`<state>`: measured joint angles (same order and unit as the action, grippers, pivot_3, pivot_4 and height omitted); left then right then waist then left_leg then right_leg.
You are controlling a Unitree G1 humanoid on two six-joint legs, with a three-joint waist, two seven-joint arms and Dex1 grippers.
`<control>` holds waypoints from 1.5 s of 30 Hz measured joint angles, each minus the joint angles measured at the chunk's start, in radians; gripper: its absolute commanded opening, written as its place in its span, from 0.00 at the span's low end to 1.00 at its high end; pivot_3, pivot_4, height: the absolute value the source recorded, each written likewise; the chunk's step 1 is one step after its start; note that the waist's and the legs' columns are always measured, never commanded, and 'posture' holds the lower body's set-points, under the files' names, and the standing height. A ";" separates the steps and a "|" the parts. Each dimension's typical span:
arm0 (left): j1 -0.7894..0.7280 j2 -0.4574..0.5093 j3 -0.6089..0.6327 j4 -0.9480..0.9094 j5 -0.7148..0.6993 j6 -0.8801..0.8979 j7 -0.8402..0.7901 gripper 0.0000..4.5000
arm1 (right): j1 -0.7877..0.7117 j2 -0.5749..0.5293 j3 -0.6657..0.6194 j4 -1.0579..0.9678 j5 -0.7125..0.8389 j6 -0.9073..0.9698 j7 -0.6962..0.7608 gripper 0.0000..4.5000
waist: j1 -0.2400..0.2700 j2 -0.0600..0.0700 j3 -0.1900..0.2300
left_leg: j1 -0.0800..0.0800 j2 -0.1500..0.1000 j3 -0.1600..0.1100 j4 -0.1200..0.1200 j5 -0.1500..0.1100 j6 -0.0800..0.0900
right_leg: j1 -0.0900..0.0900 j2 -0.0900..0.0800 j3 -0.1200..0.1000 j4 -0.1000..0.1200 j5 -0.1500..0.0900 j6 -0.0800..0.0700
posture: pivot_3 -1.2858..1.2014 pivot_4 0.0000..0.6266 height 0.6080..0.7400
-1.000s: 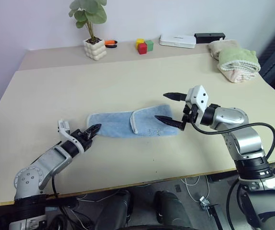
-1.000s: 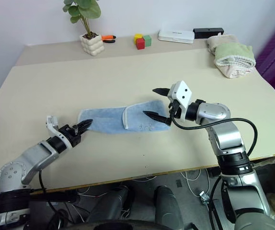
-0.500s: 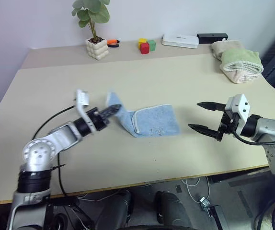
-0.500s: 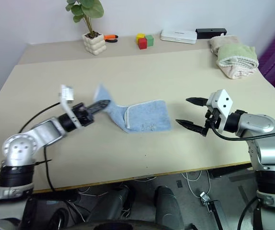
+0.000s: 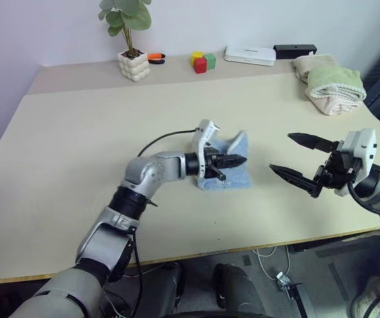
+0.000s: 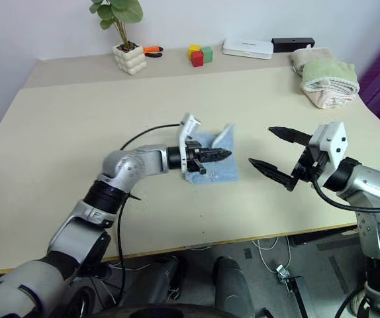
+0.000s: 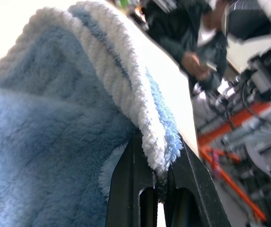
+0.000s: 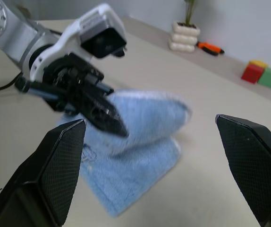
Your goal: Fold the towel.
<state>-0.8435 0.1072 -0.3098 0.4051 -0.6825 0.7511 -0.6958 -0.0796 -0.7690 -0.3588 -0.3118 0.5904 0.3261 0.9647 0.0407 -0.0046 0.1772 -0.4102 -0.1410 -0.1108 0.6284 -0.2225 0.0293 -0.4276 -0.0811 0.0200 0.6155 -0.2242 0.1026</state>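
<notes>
At frame centre the left gripper (image 5: 237,159), clamped on the towel (image 5: 233,177) edge, holds it over the folded lower layers, the fold unreleased, while the right gripper (image 5: 297,160) waits wide open, empty, at right

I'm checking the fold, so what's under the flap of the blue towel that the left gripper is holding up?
Under the raised flap of the towel in the left gripper lies its own lower layer, flat on the table. Whatever lies beneath that layer is covered.
</notes>
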 measured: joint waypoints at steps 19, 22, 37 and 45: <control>0.001 -0.049 0.059 0.039 0.174 -0.017 -0.199 1.00 | -0.105 0.009 0.028 0.007 -0.009 -0.004 -0.095 1.00 | -0.002 -0.001 0.001 | 0.000 0.000 -0.001 0.002 0.000 0.001 | 0.001 0.000 -0.001 0.000 0.001 0.002 | 0.52 0.24 1.00; 0.044 -0.022 0.058 -0.062 0.179 -0.027 -0.232 1.00 | -0.161 0.026 0.036 0.059 -0.021 -0.019 -0.105 1.00 | -0.002 -0.001 0.001 | 0.000 0.000 -0.001 0.002 0.000 0.001 | 0.001 0.000 -0.001 0.001 0.001 0.002 | 0.52 0.24 1.00; 0.000 -0.080 0.415 0.019 0.141 -0.198 0.058 0.26 | -0.267 0.404 0.188 0.094 -0.073 0.095 -0.491 0.48 | 0.000 -0.001 0.000 | 0.000 0.000 -0.001 0.001 0.005 -0.004 | -0.002 0.000 -0.001 0.006 0.002 0.002 | 0.52 0.24 1.00; 0.068 -0.218 0.380 0.017 0.217 -0.264 0.230 0.00 | -0.268 0.611 0.290 0.104 -0.240 0.097 -0.799 0.01 | -0.004 0.000 0.000 | 0.000 -0.003 0.000 0.003 0.002 -0.001 | -0.002 0.000 0.001 0.005 0.004 0.006 | 0.52 0.24 1.00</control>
<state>-0.7759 -0.1105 0.0697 0.4221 -0.4654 0.4871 -0.4655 -0.3475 -0.1578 -0.0689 -0.2075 0.3504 0.4231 0.1659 0.0370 -0.0051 0.1772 -0.4105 -0.1443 -0.1111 0.6312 -0.2208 0.0282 -0.4292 -0.0806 0.0206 0.6205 -0.2200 0.1086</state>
